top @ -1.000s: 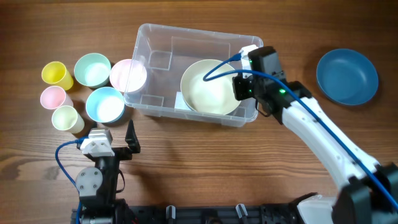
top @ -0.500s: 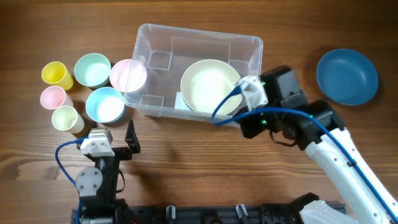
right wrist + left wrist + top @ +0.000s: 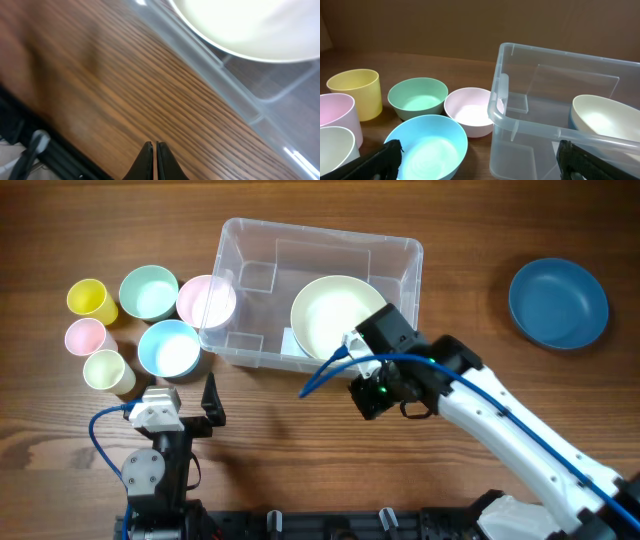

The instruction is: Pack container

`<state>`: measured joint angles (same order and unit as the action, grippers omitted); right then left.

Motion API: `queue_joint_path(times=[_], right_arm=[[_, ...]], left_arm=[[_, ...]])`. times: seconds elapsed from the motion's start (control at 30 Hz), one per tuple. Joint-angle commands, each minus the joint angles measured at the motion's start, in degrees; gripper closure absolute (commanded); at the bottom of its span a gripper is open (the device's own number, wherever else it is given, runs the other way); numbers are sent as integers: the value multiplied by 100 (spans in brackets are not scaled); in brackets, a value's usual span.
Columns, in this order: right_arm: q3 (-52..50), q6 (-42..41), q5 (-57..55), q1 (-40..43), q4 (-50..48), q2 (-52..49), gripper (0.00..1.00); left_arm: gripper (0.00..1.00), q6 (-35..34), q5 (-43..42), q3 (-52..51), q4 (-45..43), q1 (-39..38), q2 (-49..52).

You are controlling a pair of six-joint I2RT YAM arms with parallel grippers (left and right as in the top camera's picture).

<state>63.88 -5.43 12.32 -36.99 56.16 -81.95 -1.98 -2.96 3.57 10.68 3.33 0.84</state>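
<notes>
The clear plastic container (image 3: 250, 250) stands at the table's middle back, with a cream bowl (image 3: 338, 317) inside its right half. It also shows in the left wrist view (image 3: 555, 105) and the right wrist view (image 3: 280, 95), the cream bowl in both (image 3: 602, 117) (image 3: 250, 25). My right gripper (image 3: 366, 396) is shut and empty over bare wood just in front of the container, fingertips together (image 3: 154, 146). My left gripper (image 3: 208, 402) is open and empty at the front left, its fingers (image 3: 480, 160) framing a light blue bowl (image 3: 427, 147).
Left of the container stand a pink bowl (image 3: 206, 300), a green bowl (image 3: 148, 291), the light blue bowl (image 3: 169, 348), and yellow (image 3: 88, 300), pink (image 3: 86, 336) and cream (image 3: 106, 369) cups. A dark blue bowl (image 3: 558, 303) sits at the far right.
My right arm has swung away from the container's right end, down and left to the wood in front of it. The cream bowl stays in the container. The left arm has not moved.
</notes>
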Motion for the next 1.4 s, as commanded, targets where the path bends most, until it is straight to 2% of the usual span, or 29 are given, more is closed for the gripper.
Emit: queue_joint_path(times=[0.0,0.37,0.73,1.23,1.37], right_arm=[[-61,-404,-380,-15,-109,-313,96],[-61,-732,-1388,63,-175,-372,96],[-61,-809,-1423,564,-297,-372,96],[-61,-765,-1676,579,-385,-372,96],[-61,-544,-1329,579,-289,-369,96]], left_arm=[[0,92,-66,-44,-20,-28,-35],[0,92,-66,-44,-20,-28,-35],[0,92,-66,-44,-20,-28,-35],[0,92,-66,-44,-20,-28,-35],[0,92,-66,-44,-20,-28,-35]])
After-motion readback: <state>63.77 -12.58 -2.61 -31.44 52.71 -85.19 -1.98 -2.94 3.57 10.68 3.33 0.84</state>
